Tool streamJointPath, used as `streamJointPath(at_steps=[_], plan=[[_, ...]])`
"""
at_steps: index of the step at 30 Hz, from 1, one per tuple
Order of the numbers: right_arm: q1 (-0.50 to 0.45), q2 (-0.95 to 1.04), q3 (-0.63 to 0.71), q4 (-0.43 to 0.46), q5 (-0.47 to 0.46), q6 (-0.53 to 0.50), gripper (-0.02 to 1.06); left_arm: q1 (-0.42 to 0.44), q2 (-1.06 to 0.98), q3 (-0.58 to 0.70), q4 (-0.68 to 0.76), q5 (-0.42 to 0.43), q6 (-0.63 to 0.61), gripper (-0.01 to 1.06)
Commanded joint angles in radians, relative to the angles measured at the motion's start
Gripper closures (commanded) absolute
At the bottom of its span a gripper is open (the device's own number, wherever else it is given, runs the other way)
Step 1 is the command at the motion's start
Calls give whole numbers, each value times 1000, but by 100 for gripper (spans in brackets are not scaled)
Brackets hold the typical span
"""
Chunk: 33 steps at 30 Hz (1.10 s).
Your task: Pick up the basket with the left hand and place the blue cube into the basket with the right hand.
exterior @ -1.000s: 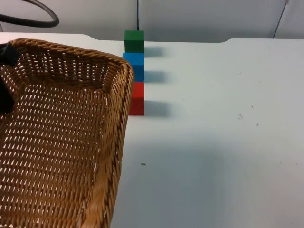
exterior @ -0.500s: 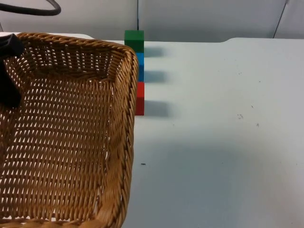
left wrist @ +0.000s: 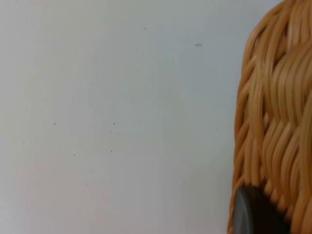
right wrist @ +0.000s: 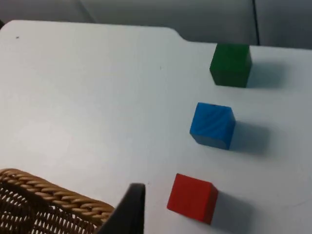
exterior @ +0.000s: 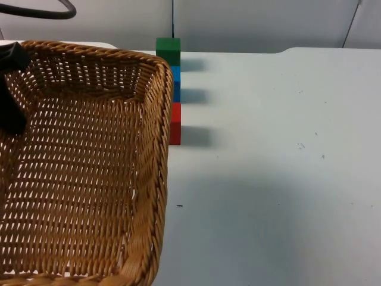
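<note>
Left claw: black claw (exterior: 11, 89) at the wicker basket's (exterior: 83, 167) far-left rim, pinching that rim; in the left wrist view a fingertip (left wrist: 253, 214) sits pressed against the weave (left wrist: 275, 122), worktop well below.
Right claw: out over the cubes, looking down on them; one fingertip (right wrist: 129, 209) in sight, so whether it is spread or pressed together I cannot tell.
Step in hand: basket looks lifted and carried, so the left arm's half seems done; the blue cube is not yet taken.
Blue cube: on the worktop (right wrist: 212, 125), middle of a row, green cube (right wrist: 230, 65) beyond it, red cube (right wrist: 191, 198) nearer; from the top its edge (exterior: 176, 83) peeps past the basket rim.
Next move: my call, right claw drops over blue alone, clearing both neighbours.
Worktop: white, lightly speckled (exterior: 274, 179).
Room: grey partition wall (exterior: 256, 24) behind.
</note>
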Motion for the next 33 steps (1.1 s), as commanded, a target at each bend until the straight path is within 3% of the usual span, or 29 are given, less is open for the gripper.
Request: streamJointPath(at_steps=[1,12,19,26,29,33], plan=[[31,75,-48,-16,-19,68,6,3,-5,-7,-29,7,-4,105],[74,377,-277,-30,4,225,11,3,-5,-7,2,5,3,105],[94,517,-464,-228,119,422,14,3,-5,-7,10,3,3,105],[122,625,-609,-273,171,498,15,3,-5,-7,10,-10,3,105],[138,698,-704,-329,258,528,15,3,-5,-7,6,-14,3,105],[144,758,-772,-353,297,530,15,3,-5,-7,-3,-14,3,105]])
